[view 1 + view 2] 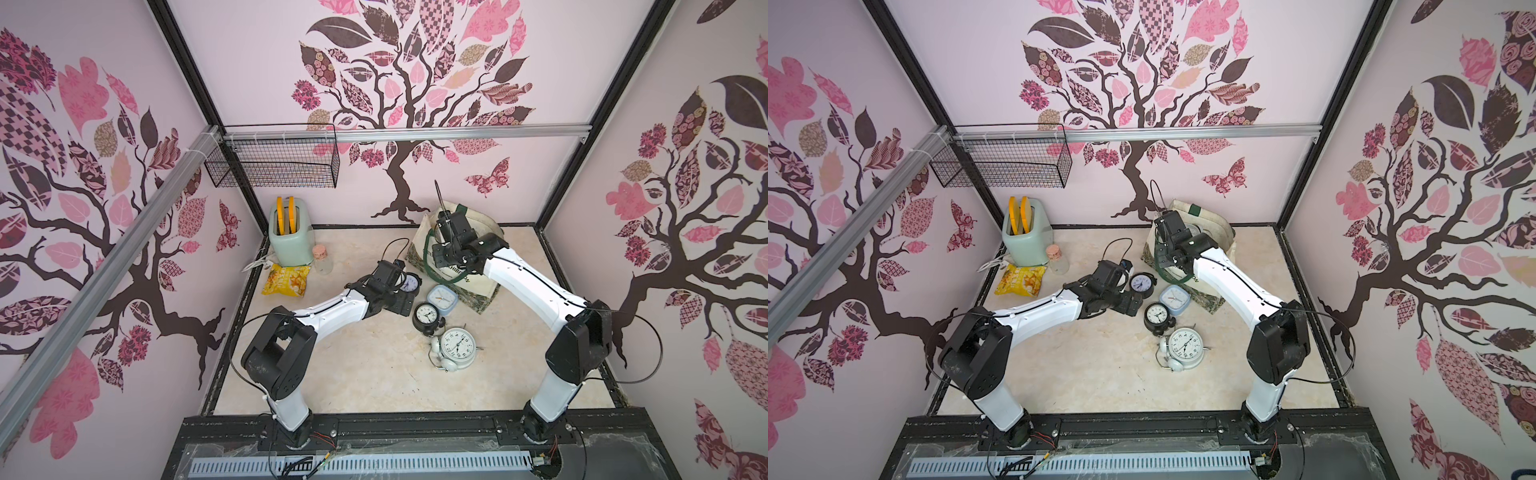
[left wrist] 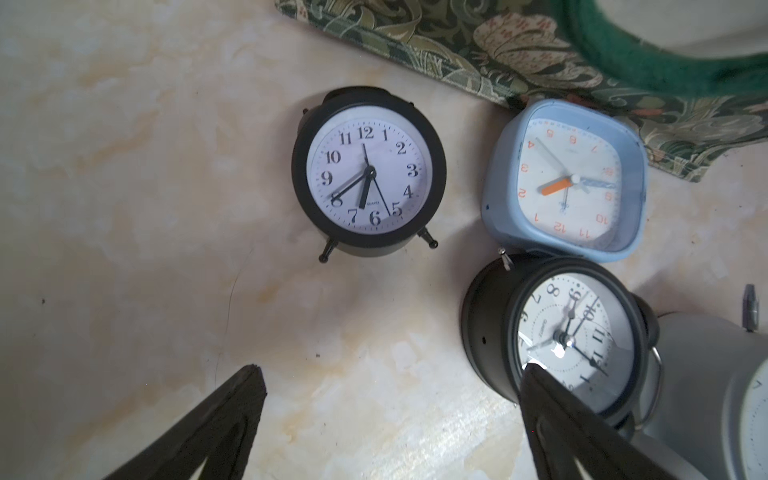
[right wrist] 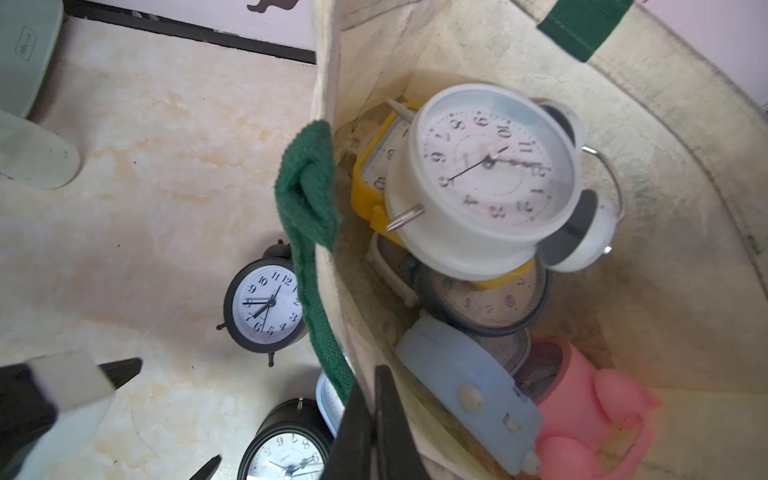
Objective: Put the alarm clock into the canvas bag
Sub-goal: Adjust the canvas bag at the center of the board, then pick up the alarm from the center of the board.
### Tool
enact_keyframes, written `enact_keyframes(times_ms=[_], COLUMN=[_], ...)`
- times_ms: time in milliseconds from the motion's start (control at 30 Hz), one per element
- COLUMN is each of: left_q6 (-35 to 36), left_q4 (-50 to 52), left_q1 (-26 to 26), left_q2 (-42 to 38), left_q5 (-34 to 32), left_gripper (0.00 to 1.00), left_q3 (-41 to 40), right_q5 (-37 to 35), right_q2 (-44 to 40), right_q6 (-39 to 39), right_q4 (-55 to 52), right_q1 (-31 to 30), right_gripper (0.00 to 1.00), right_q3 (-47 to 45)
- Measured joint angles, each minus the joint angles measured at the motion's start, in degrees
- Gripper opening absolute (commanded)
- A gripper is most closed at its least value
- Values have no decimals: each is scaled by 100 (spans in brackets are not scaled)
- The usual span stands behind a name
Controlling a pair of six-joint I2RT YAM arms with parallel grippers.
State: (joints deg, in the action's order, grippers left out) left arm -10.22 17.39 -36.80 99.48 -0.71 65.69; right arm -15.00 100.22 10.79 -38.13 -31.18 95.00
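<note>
From where I stand, the job now is a clean pick of one more clock. The left end effector (image 2: 392, 370) hangs wide open above the bench (image 2: 145, 208), with the small black clock (image 2: 369, 172) ahead of it, roughly between the two fingers and untouched. That clock seems to lie face up, close to the blue clock (image 2: 565, 180) and the black bell clock (image 2: 569, 336), which crowd each other beside the bag's leafy bottom band. I'd bring the fingers down either side of the round body, clear of its two little feet, and squeeze across the rim, not the glass. The right end effector (image 3: 372, 382) is pinched tight on the canvas bag (image 3: 685, 187) at its rim, just beside the green strap (image 3: 307, 199), which holds the mouth open. Several clocks already lie heaped inside, so the new one should go in gently from above the rim, on the side away from that grip. The lift has to clear the strap loop hanging over the bag's front, or the clock may snag on it.
</note>
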Motion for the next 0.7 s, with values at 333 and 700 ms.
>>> enact_keyframes(times_ms=[333, 700], left_q6=[170, 146], left_q4=[-243, -437], left_q1=[0, 0], left_q2=[994, 1825], left_q5=[-109, -706], left_gripper=[98, 98], left_q3=[732, 1425], right_q5=[286, 490], right_q2=[-11, -109], right_q6=[74, 105], right_q4=[70, 107], right_q1=[-7, -2], right_gripper=[0, 0], right_q3=[-98, -210])
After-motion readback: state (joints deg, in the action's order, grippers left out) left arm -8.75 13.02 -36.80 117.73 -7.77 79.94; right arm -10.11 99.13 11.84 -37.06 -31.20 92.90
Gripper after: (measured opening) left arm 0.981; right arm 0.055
